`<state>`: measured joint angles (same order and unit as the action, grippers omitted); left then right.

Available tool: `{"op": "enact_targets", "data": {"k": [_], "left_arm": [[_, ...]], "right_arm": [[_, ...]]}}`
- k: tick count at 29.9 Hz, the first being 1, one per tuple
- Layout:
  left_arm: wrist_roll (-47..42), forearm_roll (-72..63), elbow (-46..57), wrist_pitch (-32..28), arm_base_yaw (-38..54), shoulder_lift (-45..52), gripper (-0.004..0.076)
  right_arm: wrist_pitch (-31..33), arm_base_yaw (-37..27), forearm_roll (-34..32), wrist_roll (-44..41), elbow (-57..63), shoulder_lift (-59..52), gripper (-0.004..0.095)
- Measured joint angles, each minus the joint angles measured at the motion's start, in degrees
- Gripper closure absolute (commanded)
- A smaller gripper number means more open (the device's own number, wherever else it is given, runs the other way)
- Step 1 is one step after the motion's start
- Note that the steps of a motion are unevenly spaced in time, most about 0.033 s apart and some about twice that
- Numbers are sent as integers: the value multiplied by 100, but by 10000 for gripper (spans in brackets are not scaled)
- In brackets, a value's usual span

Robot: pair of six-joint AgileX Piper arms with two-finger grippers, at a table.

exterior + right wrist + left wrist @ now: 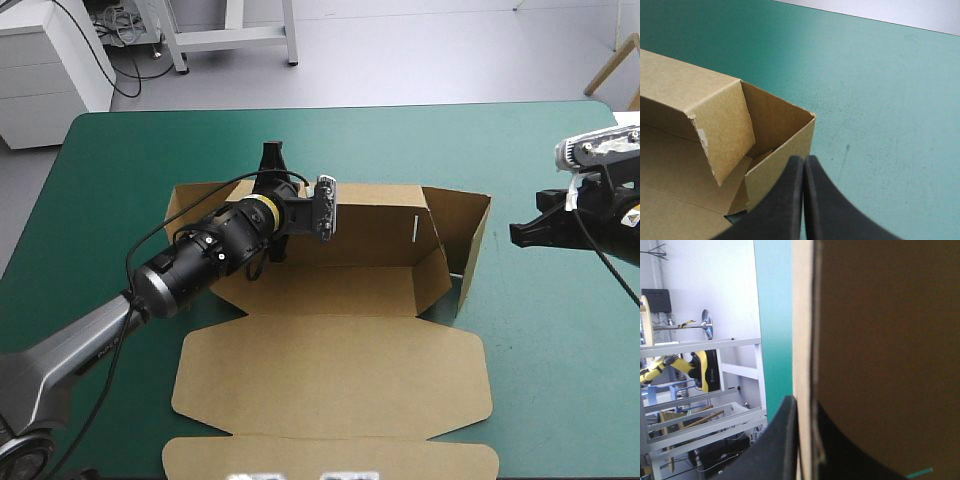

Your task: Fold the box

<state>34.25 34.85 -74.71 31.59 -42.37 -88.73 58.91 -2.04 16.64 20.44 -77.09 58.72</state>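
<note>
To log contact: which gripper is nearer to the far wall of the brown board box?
Left. The left gripper is shut on the far wall of the brown board box; the right gripper, shut, is beyond its right end wall, apart.

The table is showing its teal-green cover from edge to edge, and the brown box is the one thing sitting on it, around the middle. The box's floor is lying flat on the cover. The far wall is standing up, and the right end wall is standing too, with a short flap leaning inward at that corner. The lid is lying flat, stretching toward the table's near edge, with its front flap lying flat beyond it. Bare cover is showing left of the box, right of it and beyond it.
</note>
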Motion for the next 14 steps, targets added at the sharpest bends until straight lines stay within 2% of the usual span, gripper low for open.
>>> {"op": "enact_targets", "data": {"k": [3,9,14], "left_arm": [[-791,771,220,-61,-163,23,734],[-3100,2634,739,-262,-337,25,734],[-3684,3590,1215,-624,-332,84,734]], "right_arm": [[0,0,23,0,0,0,927],[-11,0,61,0,0,0,926],[-43,0,61,5,-11,0,899]]}}
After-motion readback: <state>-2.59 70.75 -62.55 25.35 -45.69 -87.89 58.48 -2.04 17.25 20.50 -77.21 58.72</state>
